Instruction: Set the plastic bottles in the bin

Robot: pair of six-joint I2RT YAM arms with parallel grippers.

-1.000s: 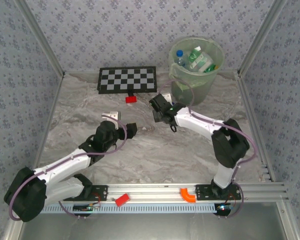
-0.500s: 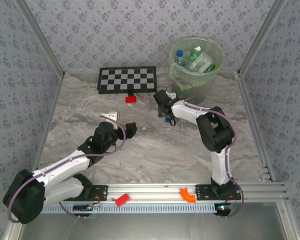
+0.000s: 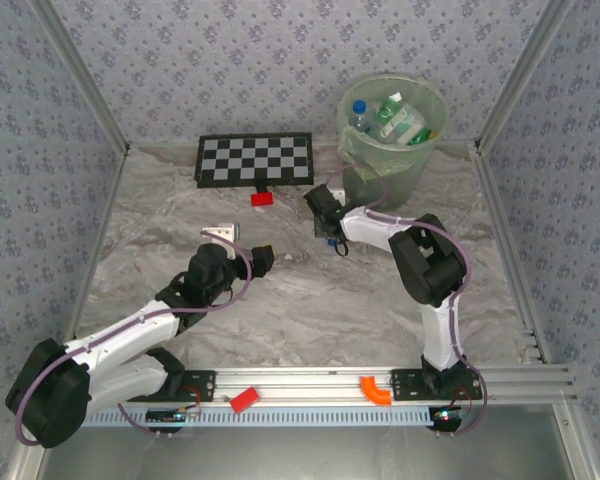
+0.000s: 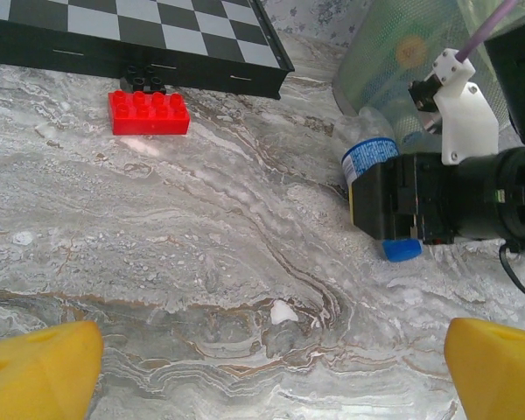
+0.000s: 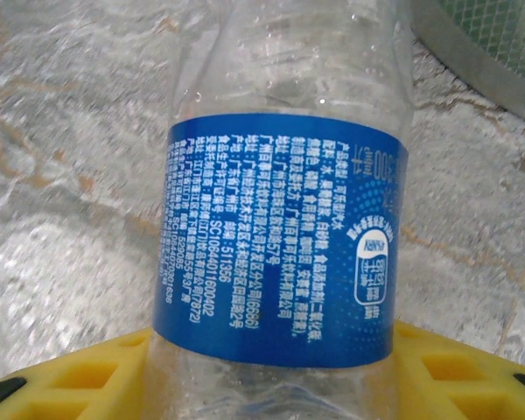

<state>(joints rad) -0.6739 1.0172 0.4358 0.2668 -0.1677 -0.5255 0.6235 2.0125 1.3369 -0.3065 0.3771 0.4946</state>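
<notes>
Where the right gripper (image 3: 329, 224) reaches down to the marble-patterned table (image 3: 310, 310), its yellow fingers (image 5: 70, 381) sit against both sides of a clear bottle (image 5: 280, 227) with a blue label. The claw is partly closed, with the bottle in its grip. The clear bottle lies on the table, its blue cap (image 4: 401, 250) poking out past the gripper toward the near edge. Just behind it stands the bin (image 3: 385, 175), round, pale green and translucent. Inside the bin are several more bottles (image 3: 395, 118), some green and some clear. To the left of the right gripper, a small red block (image 4: 149, 112) lies just in front of a black-and-white chequered board (image 3: 255, 158). Nearer the front, well apart from the clear bottle, the left gripper (image 3: 263, 258) hovers with its yellow fingertips (image 4: 39, 367) spread wide and nothing between them.
</notes>
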